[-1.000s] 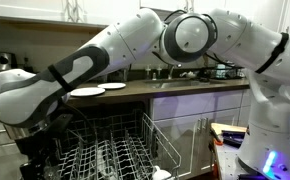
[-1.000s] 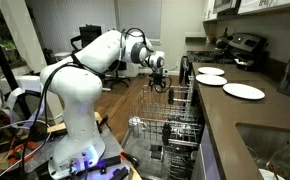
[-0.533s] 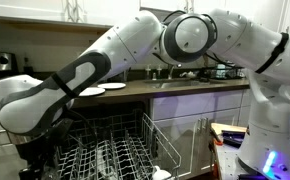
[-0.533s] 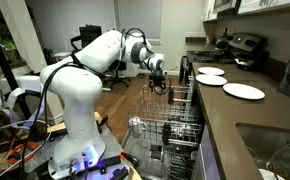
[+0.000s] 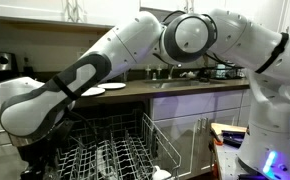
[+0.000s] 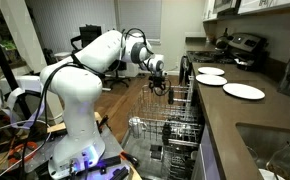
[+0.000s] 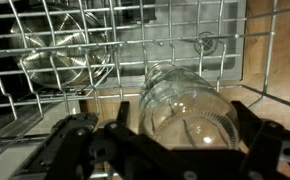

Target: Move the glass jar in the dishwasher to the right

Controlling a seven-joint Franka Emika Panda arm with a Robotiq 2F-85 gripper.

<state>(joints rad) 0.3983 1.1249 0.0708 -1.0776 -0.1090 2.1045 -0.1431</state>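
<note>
Glass slips, so I want the pincer [image 7: 170,152] lowered square around the jar [image 7: 185,105], closed gently on its body, then lifted clear of the dishwasher rack [image 7: 115,45] before I carry it right. The pincer stands wide, holding nothing. The jar lies in the rack between its fingers, just ahead and a little right of centre; whether either finger touches it I cannot tell.
</note>
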